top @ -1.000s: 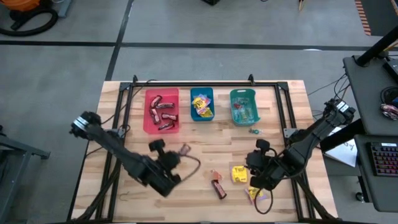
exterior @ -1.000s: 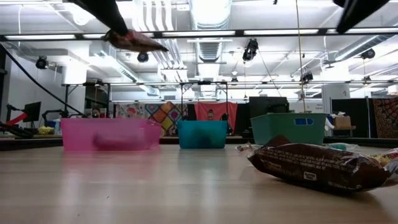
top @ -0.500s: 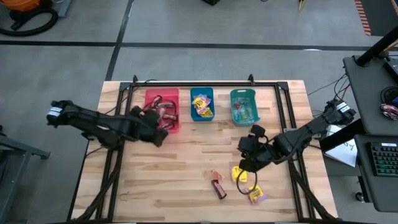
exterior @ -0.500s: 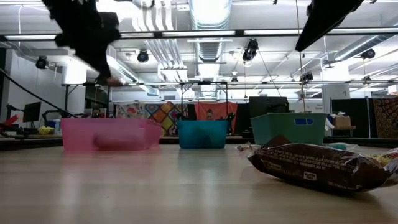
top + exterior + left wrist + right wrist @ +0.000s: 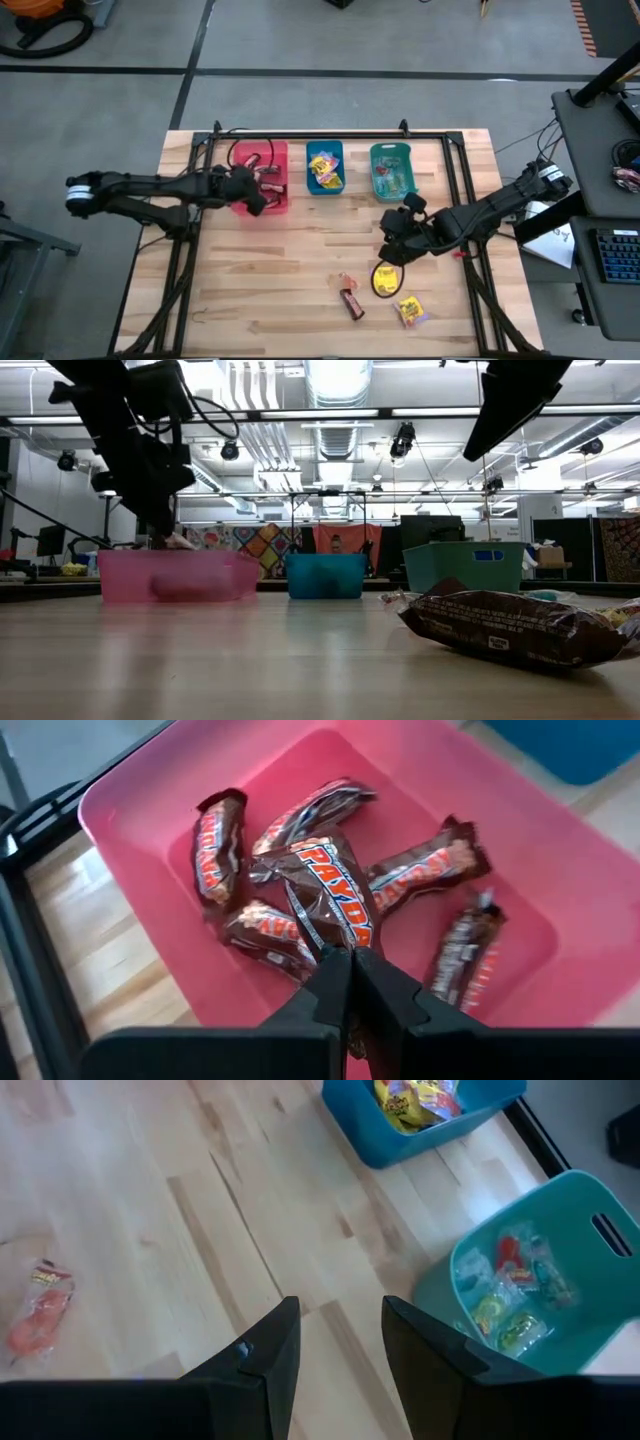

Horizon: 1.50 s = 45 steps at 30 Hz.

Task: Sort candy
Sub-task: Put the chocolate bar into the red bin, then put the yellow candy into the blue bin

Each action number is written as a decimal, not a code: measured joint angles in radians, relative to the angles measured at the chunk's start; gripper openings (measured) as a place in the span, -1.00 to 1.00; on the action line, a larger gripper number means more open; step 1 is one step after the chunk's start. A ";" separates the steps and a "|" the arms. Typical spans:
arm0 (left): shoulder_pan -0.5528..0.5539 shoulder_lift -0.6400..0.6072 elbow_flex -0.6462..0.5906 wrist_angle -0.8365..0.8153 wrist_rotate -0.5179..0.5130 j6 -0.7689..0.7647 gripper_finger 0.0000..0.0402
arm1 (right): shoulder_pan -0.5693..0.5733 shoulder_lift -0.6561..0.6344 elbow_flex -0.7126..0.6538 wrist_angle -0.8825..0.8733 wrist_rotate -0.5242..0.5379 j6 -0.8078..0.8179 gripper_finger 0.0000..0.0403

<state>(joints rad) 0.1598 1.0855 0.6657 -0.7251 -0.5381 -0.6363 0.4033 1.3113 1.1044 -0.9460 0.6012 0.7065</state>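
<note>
Overhead, the left claw (image 5: 262, 186) sits at upper left of the table (image 5: 300, 290), over the red bin (image 5: 240, 200). Its wrist camera shows the fingers (image 5: 335, 990) pinched together on the wrapper of a brown-red bar (image 5: 330, 890), which hangs above several like bars (image 5: 215, 850) lying in the bin.

Right of centre, the right claw (image 5: 393, 243) hovers with its fingers parted and nothing between them, just above a yellow packet (image 5: 385, 280) on the wood. Another yellow packet (image 5: 410, 312) lies lower right of that, and a loose dark bar (image 5: 350, 298) lies to its left, beside what may be a small orange sweet (image 5: 343, 282).

Along the upper middle, the blue bin (image 5: 325, 168) holds yellow packets and the teal bin (image 5: 390, 172) holds small twist-wrapped pieces.
</note>
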 joint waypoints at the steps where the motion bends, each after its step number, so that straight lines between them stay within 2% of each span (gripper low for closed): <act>1: 0.008 0.004 -0.003 0.003 0.000 0.004 -1.00 | -0.003 0.000 -0.001 0.002 -0.001 0.000 -0.33; 7: 0.015 0.025 -0.007 0.045 -0.002 0.022 -1.00 | -0.003 0.000 -0.002 0.010 -0.017 0.041 -0.33; 13: 0.015 0.036 -0.006 0.045 -0.019 0.035 -0.98 | -0.002 0.000 -0.002 0.015 -0.114 0.119 -0.33; 20: 0.015 0.036 -0.006 0.045 -0.020 0.064 -0.70 | -0.002 0.000 -0.002 0.020 -0.219 0.200 -0.33; 27: 0.010 0.026 -0.001 0.049 -0.029 0.100 -0.42 | -0.002 0.000 -0.015 0.068 -0.366 0.247 -0.22; 32: -0.031 0.016 0.052 0.063 -0.029 0.129 -0.36 | -0.002 0.015 -0.026 0.092 -0.434 0.328 -0.15; 38: -0.138 0.004 0.115 0.179 -0.079 0.234 -0.36 | -0.002 0.104 -0.027 0.100 -0.552 0.401 -0.03; 41: -0.188 0.004 0.146 0.214 -0.100 0.289 -0.36 | 0.001 0.153 -0.027 0.103 -0.628 0.336 0.01; 45: -0.241 0.004 0.184 0.218 -0.109 0.329 -0.37 | 0.038 0.212 -0.027 0.107 -0.688 0.100 0.04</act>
<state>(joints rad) -0.0808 1.0893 0.8492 -0.5072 -0.6468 -0.3075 0.4417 1.5238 1.0771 -0.8391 -0.0871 0.8070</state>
